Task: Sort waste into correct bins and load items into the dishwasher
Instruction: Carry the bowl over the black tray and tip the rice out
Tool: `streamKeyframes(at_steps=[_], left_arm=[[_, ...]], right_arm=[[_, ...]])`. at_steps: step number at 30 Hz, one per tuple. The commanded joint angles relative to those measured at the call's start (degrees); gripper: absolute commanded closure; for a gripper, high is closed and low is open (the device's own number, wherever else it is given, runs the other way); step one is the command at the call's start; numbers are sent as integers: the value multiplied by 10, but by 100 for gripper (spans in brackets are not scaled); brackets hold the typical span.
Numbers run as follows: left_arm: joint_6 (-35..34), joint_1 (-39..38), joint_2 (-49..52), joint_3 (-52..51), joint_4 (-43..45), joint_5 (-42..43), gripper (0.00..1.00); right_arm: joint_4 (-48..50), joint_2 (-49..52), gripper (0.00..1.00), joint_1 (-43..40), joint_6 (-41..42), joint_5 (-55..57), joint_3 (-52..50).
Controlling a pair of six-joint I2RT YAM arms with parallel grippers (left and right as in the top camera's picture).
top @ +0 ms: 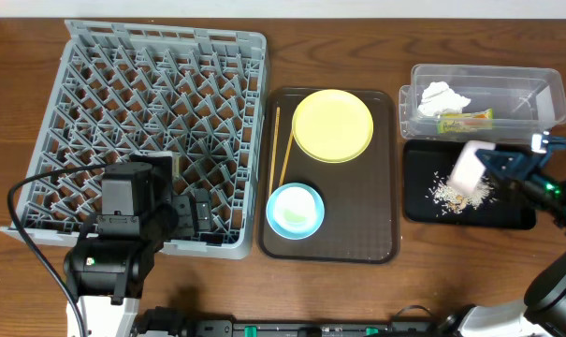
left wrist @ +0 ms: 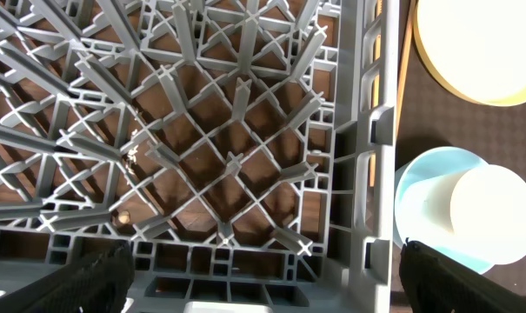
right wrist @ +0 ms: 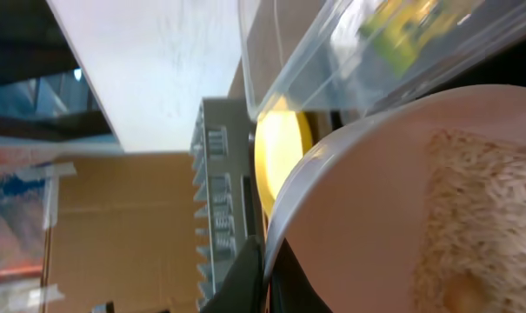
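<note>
The right gripper [top: 493,161] pinches the rim of the light pink bowl [top: 468,168], which is tipped steeply over the black tray [top: 512,213]. The left gripper [left wrist: 271,283] is spread wide.

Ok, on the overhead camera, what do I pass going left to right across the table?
grey dish rack → chopsticks → yellow plate → clear tub

My left hand [top: 195,213] hangs low, spread wide; my right hand [top: 488,161], rolled sideways, pinches the light pink bowl [top: 467,173] rim.
</note>
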Motion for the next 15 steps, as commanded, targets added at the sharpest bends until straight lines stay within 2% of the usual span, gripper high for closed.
streamKeyframes(at_steps=[1, 15], left_arm=[[-3, -1, -1, 11, 0, 6, 2], [-3, -1, -1, 11, 0, 6, 2]], right_arm=[[9, 2, 99, -25, 19, -35, 0], [29, 3, 99, -39, 184, -87, 0]])
